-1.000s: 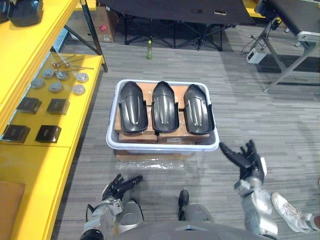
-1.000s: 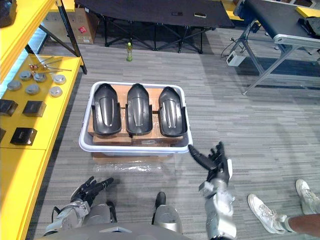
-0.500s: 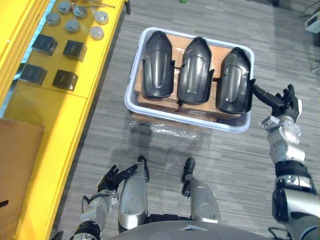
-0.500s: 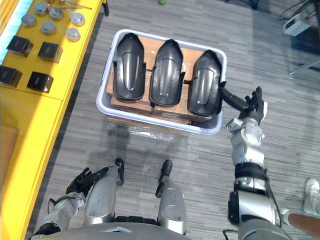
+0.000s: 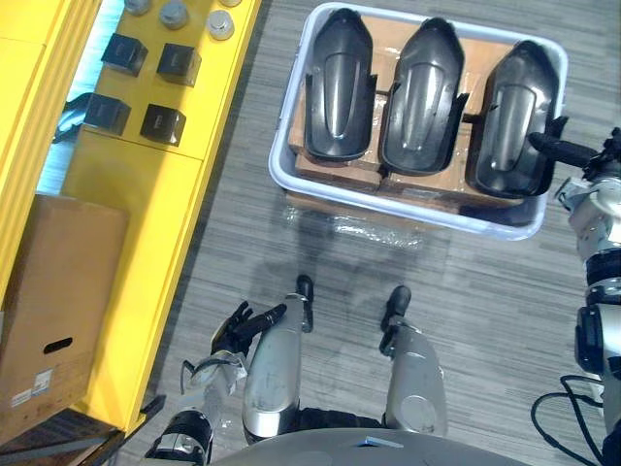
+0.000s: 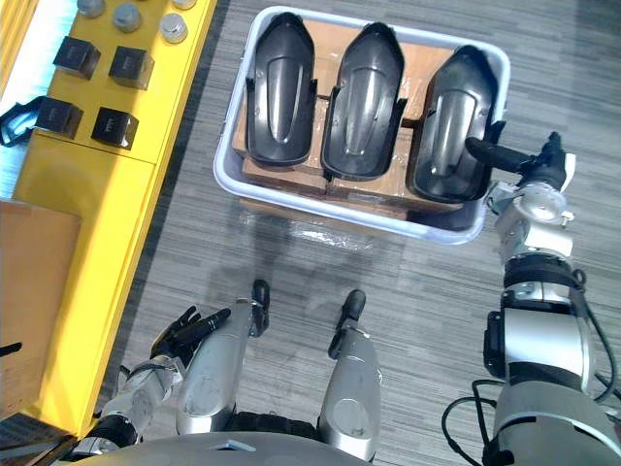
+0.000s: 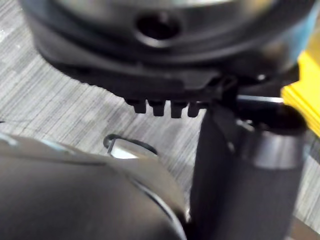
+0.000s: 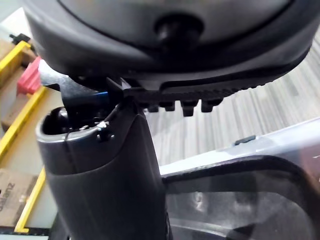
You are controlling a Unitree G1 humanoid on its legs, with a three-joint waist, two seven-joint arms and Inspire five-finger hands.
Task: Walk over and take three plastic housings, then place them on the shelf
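Three plastic housings (image 5: pixel 419 97), one tub (image 5: pixel 278 170).

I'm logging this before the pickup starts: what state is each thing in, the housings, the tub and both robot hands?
Left black plastic housing: lying in the tub, not grasped.
Middle black plastic housing: lying in the tub, not grasped.
Right black plastic housing: lying in the tub, not grasped.
White plastic tub: holds all three housings.
Right robot hand: open, thumb stretched toward the right housing.
Left robot hand: open, empty.

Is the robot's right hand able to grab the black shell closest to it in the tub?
Probably yes. The open right hand sits at the right edge of the tub, thumb stretched toward the nearest housing, and nothing lies on top of that housing.
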